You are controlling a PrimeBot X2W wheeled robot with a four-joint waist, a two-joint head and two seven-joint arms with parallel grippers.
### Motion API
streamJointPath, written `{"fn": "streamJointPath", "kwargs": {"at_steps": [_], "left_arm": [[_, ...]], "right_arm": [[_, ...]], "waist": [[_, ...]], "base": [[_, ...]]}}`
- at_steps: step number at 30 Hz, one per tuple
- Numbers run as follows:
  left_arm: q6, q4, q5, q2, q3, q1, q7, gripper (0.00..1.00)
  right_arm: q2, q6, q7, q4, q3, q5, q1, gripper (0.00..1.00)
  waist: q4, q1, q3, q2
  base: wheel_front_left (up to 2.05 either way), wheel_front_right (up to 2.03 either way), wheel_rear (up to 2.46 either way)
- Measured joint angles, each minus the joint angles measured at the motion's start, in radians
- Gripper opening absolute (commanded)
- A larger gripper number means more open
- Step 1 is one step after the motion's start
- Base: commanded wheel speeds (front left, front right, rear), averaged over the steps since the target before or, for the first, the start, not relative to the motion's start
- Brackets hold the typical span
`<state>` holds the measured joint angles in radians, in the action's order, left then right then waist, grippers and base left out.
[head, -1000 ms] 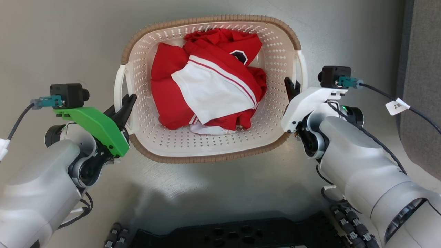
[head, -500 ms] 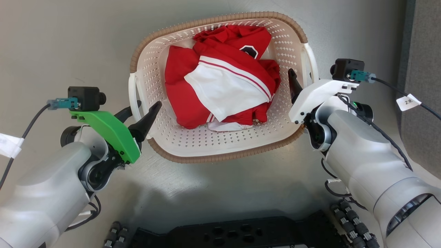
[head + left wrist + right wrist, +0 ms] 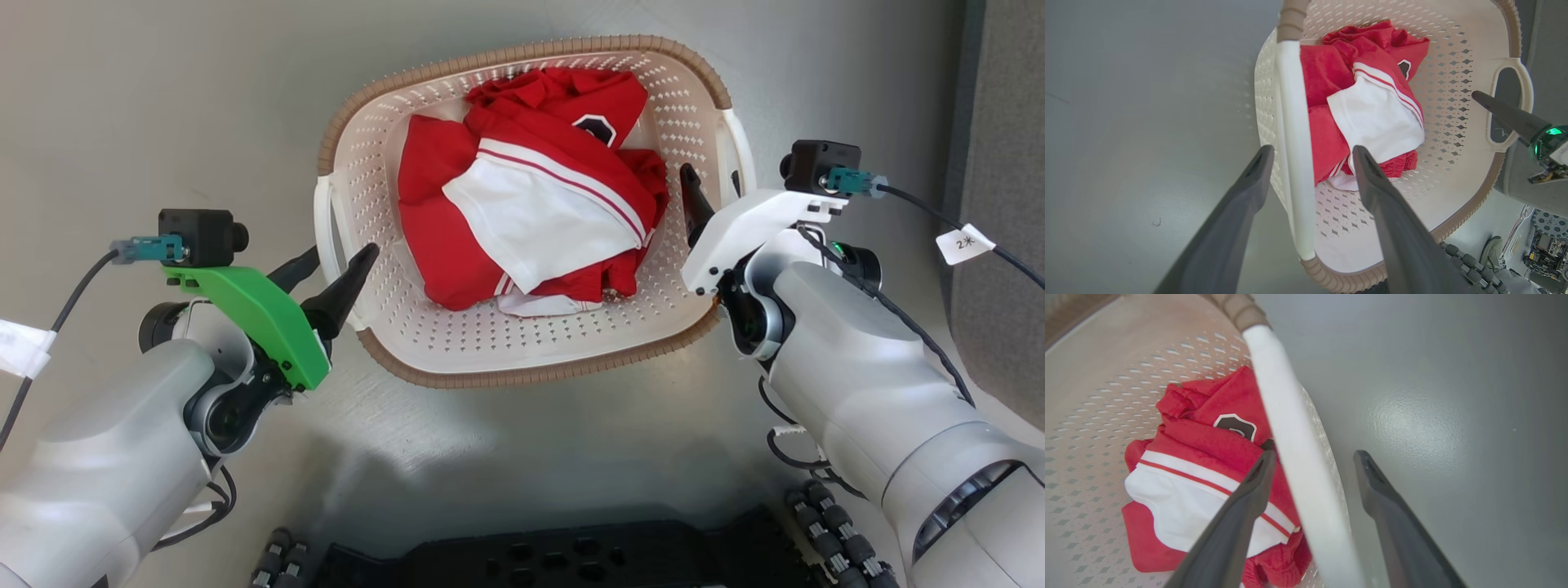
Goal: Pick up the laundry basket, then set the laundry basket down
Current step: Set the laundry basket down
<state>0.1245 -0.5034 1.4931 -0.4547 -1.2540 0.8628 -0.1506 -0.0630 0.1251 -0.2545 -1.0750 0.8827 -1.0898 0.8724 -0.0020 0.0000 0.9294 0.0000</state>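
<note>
The laundry basket (image 3: pixel 522 377), cream perforated plastic with a brown rim, sits on the grey floor holding a red and white garment (image 3: pixel 539 220). My left gripper (image 3: pixel 343 250) is open, one finger on each side of the white left handle (image 3: pixel 325 220) without pinching it. In the left wrist view the left gripper (image 3: pixel 1312 151) straddles that handle bar (image 3: pixel 1290 122) with gaps on both sides. My right gripper (image 3: pixel 712 175) is open around the right handle (image 3: pixel 739 151). The right wrist view shows the right gripper (image 3: pixel 1314 454) with its fingers either side of the handle bar (image 3: pixel 1290 437).
A dark grey panel (image 3: pixel 1004 204) stands along the right edge, close to my right arm. My black base (image 3: pixel 555 563) lies just below the basket. Bare grey floor (image 3: pixel 163 98) spreads to the left and beyond the basket.
My left gripper, shut at the left handle a second ago, has opened. The basket and both arms have shifted to the right in the head view.
</note>
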Motion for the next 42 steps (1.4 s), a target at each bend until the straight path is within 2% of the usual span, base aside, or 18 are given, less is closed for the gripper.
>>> {"fn": "streamJointPath", "kwargs": {"at_steps": [16, 27, 33, 42], "left_arm": [[0.000, -0.010, 0.000, 0.003, -0.009, -0.012, -0.028, 1.00], [0.000, -0.040, 0.006, 0.003, -0.016, -0.078, -0.048, 1.00], [0.000, -0.053, -0.004, 0.003, -0.025, -0.109, -0.063, 1.00], [0.000, -0.072, -0.032, 0.003, -0.017, -0.131, -0.091, 1.00]], "right_arm": [[0.000, 0.000, 0.000, -0.009, 0.007, 0.001, -0.057, 1.00], [0.001, 0.000, 0.000, -0.021, 0.015, 0.007, -0.119, 1.00], [0.001, 0.000, 0.000, -0.014, 0.008, 0.010, -0.129, 1.00], [0.002, 0.000, 0.000, 0.002, -0.014, 0.075, -0.139, 1.00]], "waist": [[-0.010, 0.0000, -0.103, 0.0000], [-0.021, 0.0000, -0.201, 0.0000], [-0.029, 0.0000, -0.277, 0.0000], [-0.044, -0.0001, -0.401, 0.0000]], "base": [[0.00, 0.00, 0.00], [0.00, 0.00, 0.00], [0.00, 0.00, 0.00], [0.00, 0.00, 0.00]]}}
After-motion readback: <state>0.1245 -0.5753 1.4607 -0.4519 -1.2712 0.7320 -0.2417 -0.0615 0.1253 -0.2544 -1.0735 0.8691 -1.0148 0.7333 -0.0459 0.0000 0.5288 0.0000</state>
